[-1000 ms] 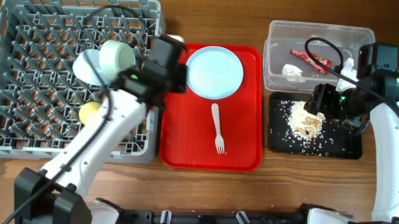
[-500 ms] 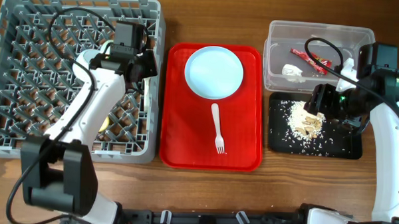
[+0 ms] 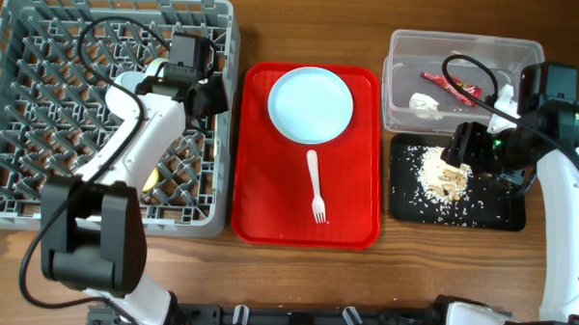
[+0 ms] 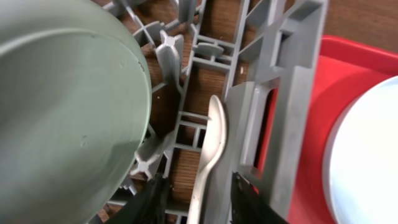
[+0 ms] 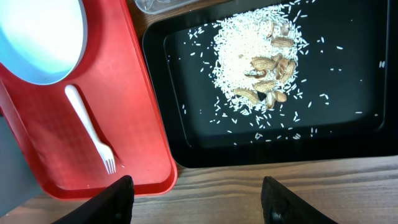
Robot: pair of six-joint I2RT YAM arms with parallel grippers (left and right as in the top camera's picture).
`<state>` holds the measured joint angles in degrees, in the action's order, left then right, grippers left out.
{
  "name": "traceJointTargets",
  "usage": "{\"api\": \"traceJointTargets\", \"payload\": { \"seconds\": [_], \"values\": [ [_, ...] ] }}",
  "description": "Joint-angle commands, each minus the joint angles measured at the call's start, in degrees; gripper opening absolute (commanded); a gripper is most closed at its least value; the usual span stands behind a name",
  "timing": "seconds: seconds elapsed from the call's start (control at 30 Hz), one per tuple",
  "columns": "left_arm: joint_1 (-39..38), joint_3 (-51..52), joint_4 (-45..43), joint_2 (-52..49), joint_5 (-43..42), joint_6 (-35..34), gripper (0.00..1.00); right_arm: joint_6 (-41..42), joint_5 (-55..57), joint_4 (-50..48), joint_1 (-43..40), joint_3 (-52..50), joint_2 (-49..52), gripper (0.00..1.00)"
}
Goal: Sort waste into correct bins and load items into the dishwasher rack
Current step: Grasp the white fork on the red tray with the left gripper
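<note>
Done: wrapper [image 3: 450, 86] and napkin [image 3: 425, 104] lay in tub [image 3: 405, 41]; scraps [image 3: 444, 173] in black tray [image 3: 500, 213]; bowl [image 4: 62, 106], spoon [image 4: 210, 143] in rack [image 3: 40, 106].
Remaining: plate [image 3: 312, 105], fork [image 3: 316, 188] on red tray [image 3: 269, 200].
Left jaws: narrowly apart, astride spoon.
Right jaws: wide, empty, above black tray.

Rack [image 3: 41, 96] holds mint bowl [image 4: 62, 106] and white spoon [image 4: 208, 155], lying lengthwise; wrapper [image 3: 449, 86], napkin [image 3: 425, 104] in tub [image 3: 395, 79]; scraps [image 3: 442, 173] on black tray [image 3: 486, 214].
</note>
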<state>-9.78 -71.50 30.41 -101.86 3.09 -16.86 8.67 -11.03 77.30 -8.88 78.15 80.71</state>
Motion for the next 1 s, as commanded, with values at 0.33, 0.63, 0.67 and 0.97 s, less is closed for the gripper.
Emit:
{"api": "traceJointTargets", "payload": {
  "seconds": [0.33,0.63,0.67,0.97],
  "values": [
    [-29.07,0.31,9.53,2.08,-7.1,-23.85,0.45,-1.05,0.72,-0.09,-0.09,1.03,-0.55,0.66],
    [-36.35,0.31,8.83,-13.16,-3.17,-26.05,0.44,-1.18,0.72,-0.09,-0.09,1.03,-0.55,0.66],
    [-36.35,0.31,9.09,-13.62,-2.91,-26.05,0.39,-1.16,0.72,-0.09,-0.09,1.03,-0.55,0.66],
    [-36.33,0.31,11.52,-13.94,-1.49,-26.03,0.13,-1.18,0.72,-0.07,-0.09,1.03,-0.55,0.66]
  ]
}}
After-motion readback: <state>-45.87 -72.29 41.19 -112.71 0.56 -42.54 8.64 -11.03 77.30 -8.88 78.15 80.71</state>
